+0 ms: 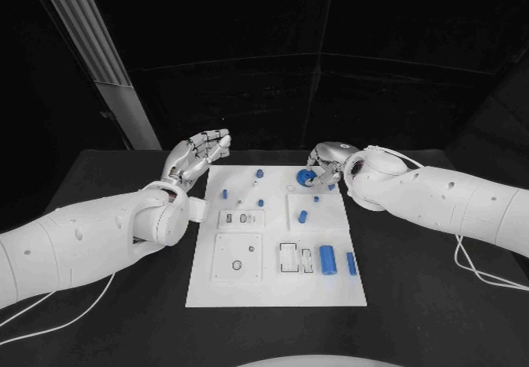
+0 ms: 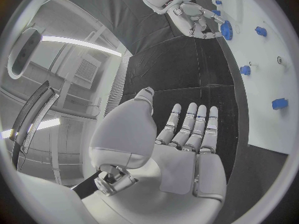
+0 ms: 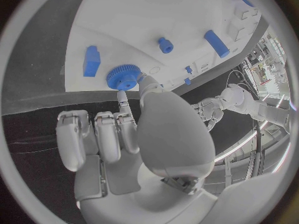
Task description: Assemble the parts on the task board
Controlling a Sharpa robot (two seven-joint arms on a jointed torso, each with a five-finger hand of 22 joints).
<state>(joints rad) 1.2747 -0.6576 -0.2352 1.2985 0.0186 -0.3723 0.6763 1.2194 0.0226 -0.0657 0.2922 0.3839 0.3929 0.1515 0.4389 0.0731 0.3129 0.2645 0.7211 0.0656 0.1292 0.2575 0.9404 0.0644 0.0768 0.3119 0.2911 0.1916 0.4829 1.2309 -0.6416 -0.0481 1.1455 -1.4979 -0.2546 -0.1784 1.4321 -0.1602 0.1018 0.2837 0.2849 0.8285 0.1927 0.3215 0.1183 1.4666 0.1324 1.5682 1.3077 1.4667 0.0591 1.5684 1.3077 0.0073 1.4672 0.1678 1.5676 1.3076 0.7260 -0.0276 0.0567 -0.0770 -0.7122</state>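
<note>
- Black table under a dark backdrop; white task board lies centre frame, between both arms.
- Left hand, upper left of the board's far corner, fingers straight and apart, holding nothing; likely parked clear of the work.
- Right hand, upper right of centre, pinches the blue gear at the board's far edge between thumb and a fingertip, probably for seating it.
- Blue cylinder lies lower right on the board, beside empty slots.
</note>
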